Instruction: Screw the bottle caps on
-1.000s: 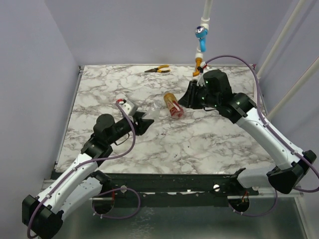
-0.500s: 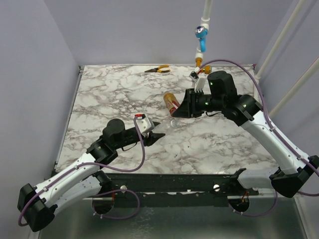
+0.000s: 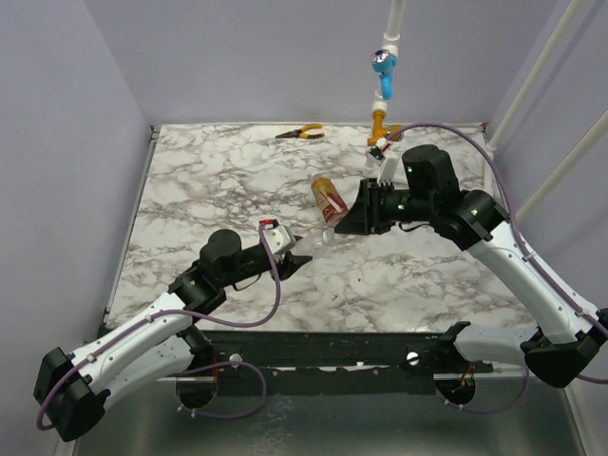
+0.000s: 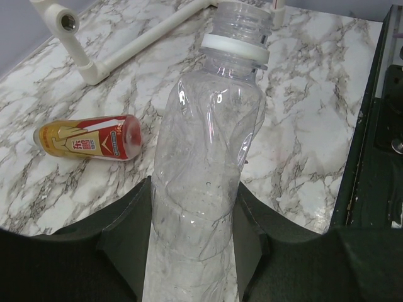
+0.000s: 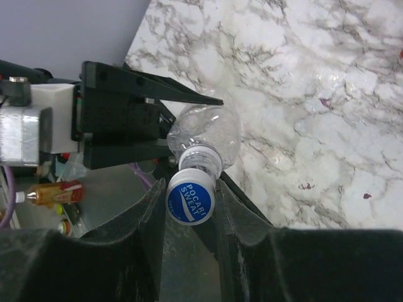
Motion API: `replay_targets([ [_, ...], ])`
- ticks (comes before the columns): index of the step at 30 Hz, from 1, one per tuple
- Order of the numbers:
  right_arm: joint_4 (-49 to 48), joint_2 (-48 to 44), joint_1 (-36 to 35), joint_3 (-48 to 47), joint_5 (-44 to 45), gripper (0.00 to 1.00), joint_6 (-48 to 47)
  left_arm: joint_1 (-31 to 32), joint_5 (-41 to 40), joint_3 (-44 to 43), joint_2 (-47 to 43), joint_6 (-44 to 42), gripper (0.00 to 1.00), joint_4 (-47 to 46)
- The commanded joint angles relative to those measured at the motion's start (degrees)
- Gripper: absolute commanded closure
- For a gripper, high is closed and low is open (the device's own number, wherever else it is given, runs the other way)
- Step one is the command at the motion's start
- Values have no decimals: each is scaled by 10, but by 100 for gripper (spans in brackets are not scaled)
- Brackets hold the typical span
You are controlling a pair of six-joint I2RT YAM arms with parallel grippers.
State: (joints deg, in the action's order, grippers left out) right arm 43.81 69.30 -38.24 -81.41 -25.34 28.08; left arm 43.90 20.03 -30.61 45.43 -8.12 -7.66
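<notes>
The left gripper (image 3: pixel 302 256) is clamping the lower body of a clear, crumpled plastic bottle (image 4: pixel 204 157). It is holding the bottle off the marble-patterned table (image 3: pixel 209 180) near the middle, with the neck pointing right toward the other arm. In the left wrist view the neck is showing bare threads above a white collar ring, so nothing is screwed on there yet.

The right gripper (image 5: pixel 191 189) is pinching 1 round blue plastic cap (image 5: pixel 190 202) with white lettering between its 2 fingers. In the right wrist view the cap is sitting directly in front of the bottle's mouth and roughly in line with it. Whether it is touching the rim or hanging just short of it, I cannot tell.

A second, smaller bottle with a red label and amber contents (image 4: pixel 88 138) is lying on its side on the table, just to the far side of the 2 grippers and gripped by neither. Its end is too small to show whether it is wearing a cap.

As I am judging it, the task is sitting early in its first capping. The pickup of bottle and cap is done. The seating and twisting of the blue cap are left, and after that possibly the red-labelled bottle. No other loose cap is showing in these views.
</notes>
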Motion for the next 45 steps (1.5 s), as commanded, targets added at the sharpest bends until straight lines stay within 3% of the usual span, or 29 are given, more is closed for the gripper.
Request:
replay_targets([
  [1,6,2,-1,36,-5,79,7,1,-9,-17,13,9,64,-19],
  [11,-38,0,-1,64,-5,79,29,1,6,-27,40,14,63,-35],
  [20,-100,-23,-3,104,56,79,50,0,20,-40,47,28,64,-39],
  [31,-106,-9,-21,122,82,79,47,1,29,-56,66,33,64,-46],
  [40,-131,0,-21,144,89,80,102,2,-17,-37,96,109,68,-165],
  [45,-107,19,-22,135,104,80,128,2,-50,-40,109,98,70,-201],
])
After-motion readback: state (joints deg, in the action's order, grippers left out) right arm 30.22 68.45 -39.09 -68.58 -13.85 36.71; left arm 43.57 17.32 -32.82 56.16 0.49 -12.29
